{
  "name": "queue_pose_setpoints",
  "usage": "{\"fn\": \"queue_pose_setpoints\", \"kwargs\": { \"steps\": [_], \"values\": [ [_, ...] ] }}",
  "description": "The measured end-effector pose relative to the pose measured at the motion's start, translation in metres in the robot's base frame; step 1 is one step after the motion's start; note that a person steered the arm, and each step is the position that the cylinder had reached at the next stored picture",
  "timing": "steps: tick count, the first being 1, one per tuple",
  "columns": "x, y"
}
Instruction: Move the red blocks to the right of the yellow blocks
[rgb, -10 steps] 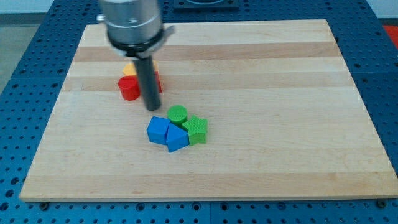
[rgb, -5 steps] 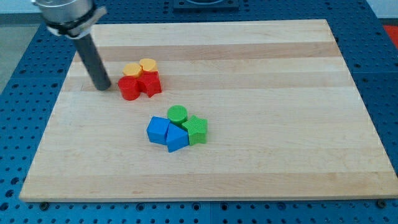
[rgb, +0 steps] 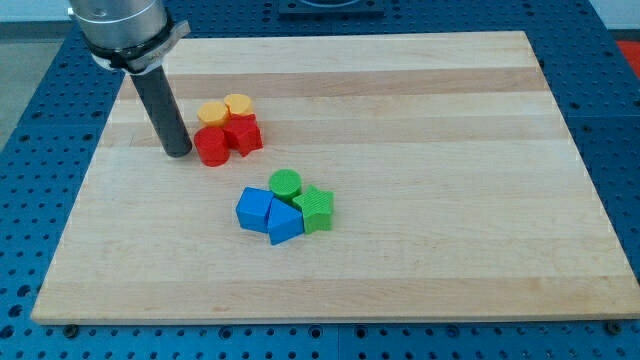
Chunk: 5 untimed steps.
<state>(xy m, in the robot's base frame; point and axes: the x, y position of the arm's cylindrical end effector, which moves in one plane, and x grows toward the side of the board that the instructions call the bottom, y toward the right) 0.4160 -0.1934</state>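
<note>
Wood board: a pale wooden board (rgb: 420, 250) is lying on a blue perforated table (rgb: 620, 120) and carrying every block.
My tip: my tip (rgb: 179, 154) is resting on the board at the end of a straight dark rod (rgb: 163, 108) that is hanging from a grey cylindrical arm body (rgb: 118, 28) at the view's top left.
Fingers: the arm is carrying no fingers or jaws at all, only the rod, so nothing is being spread, pressed together or pinched.
Red cylinder: the red cylinder (rgb: 211, 146) is sitting just beside my tip, on its view's-right side; whether the two are touching cannot be told.
Red star-like block: the red star-like block (rgb: 243, 134) is sitting farther toward the view's right from my tip, pressing against the red cylinder.
Yellow blocks: the yellow hexagonal block (rgb: 211, 112) and the yellow cylinder (rgb: 238, 104) are sitting up and to the view's right of my tip, directly behind the two red blocks and touching them.
Green blocks: the green cylinder (rgb: 286, 183) and the green star (rgb: 317, 206) are lying well apart from my tip, toward the view's bottom right.
Blue blocks: the blue cube (rgb: 254, 208) and the blue triangular block (rgb: 284, 220) are lying below and to the view's right of my tip, huddling against the green pair.
</note>
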Motion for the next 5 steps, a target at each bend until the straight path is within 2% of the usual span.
{"fn": "queue_pose_setpoints", "kwargs": {
  "steps": [3,5],
  "values": [
    [0.006,0.016],
    [-0.020,0.085]
  ]
}}
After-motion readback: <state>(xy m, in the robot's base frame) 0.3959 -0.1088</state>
